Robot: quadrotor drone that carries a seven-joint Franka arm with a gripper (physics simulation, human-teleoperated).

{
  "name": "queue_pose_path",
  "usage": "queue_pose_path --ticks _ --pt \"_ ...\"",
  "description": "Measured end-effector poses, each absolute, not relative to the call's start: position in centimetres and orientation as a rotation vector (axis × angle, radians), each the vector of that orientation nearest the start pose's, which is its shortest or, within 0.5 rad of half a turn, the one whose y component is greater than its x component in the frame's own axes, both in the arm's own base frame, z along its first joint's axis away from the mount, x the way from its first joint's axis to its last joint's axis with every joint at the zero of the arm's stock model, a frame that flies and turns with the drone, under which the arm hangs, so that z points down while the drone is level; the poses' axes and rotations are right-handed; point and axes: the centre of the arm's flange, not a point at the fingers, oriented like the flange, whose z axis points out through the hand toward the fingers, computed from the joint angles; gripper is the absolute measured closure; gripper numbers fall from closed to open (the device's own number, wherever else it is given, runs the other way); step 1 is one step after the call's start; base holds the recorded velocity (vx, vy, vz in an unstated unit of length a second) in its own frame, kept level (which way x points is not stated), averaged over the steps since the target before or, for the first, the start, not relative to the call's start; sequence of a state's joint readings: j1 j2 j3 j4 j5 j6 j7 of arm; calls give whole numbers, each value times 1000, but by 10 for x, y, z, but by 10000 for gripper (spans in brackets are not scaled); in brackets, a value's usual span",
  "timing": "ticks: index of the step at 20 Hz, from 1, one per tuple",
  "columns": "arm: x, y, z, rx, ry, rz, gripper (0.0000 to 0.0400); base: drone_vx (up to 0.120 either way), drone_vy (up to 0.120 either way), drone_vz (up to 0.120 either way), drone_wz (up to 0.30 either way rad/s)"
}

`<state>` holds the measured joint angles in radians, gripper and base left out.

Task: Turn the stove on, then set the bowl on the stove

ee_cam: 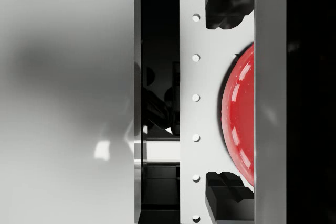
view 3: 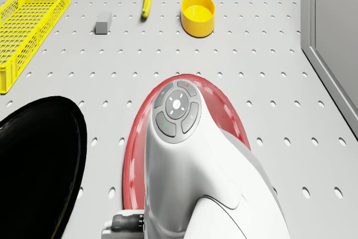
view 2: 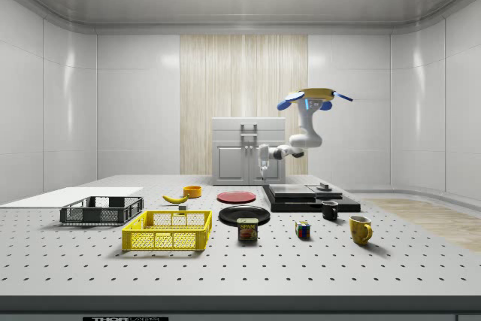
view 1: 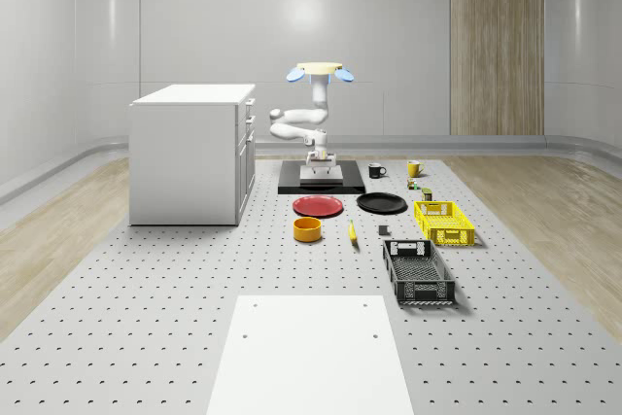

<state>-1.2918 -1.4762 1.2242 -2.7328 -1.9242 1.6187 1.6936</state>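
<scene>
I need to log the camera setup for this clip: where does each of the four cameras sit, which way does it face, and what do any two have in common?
Whole-scene view: high at the table's front, looking down its length at the stove, the drone hovering over it, arm hanging.
Side view: above the table's side edge, facing across; drone above the stove, gripper hanging at its edge.
Drone view: on the drone, looking down past the arm at the red plate.
Wrist view: beside the stove's edge, gripper fingers close up.
Shared: drone and wrist views both catch the red plate.
</scene>
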Motion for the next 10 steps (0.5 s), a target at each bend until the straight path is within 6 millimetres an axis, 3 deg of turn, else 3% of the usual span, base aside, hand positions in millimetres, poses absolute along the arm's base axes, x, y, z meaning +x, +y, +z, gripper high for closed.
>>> queue_pose_path --ticks 10 --pt "339 -2 545 1 -2 786 0 120 0 0 0"
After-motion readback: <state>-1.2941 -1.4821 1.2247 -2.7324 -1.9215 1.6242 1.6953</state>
